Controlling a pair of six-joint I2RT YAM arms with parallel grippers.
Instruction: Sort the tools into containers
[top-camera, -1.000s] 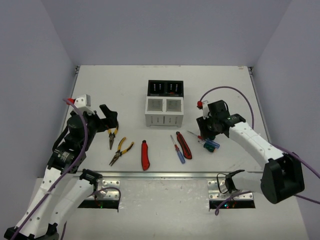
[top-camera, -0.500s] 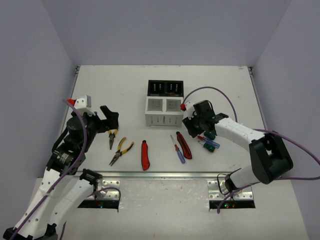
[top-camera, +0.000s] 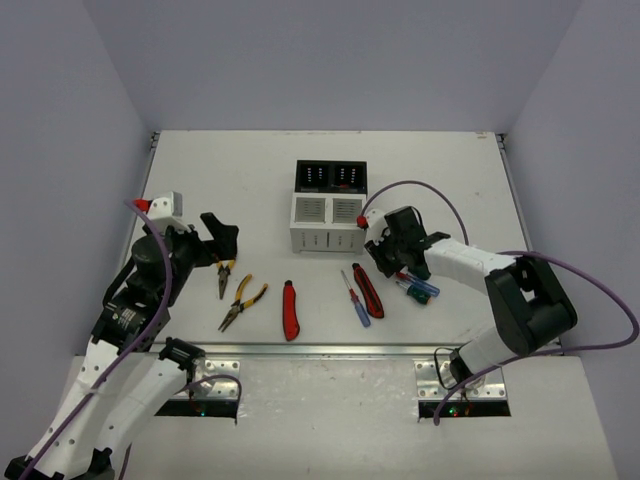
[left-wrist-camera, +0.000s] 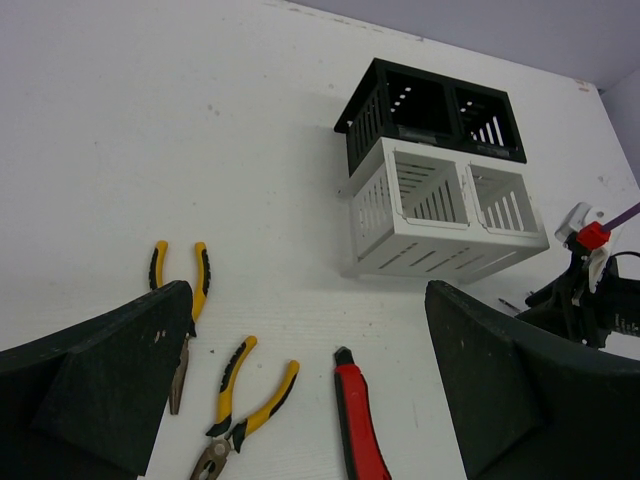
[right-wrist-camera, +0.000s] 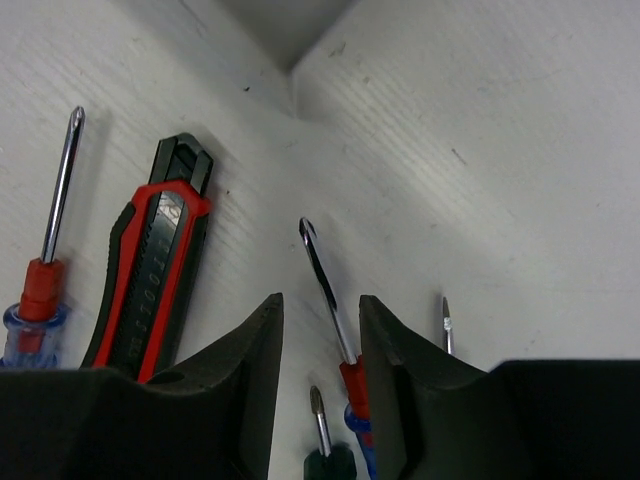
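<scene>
My right gripper (right-wrist-camera: 318, 315), fingers (right-wrist-camera: 245, 390) slightly apart, straddles a screwdriver (right-wrist-camera: 325, 285) lying just right of the knife (right-wrist-camera: 150, 280); if I close off-centre, I could roll it away or snag the neighbouring screwdrivers (right-wrist-camera: 446, 325).

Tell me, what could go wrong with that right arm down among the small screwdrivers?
The right fingers straddle the shaft of a thin screwdriver; it is round and could roll or slip out as they close.
A green-handled screwdriver lies right beside it and might get pinched along.
The red-and-black utility knife sits close to one finger and could be shoved.
</scene>
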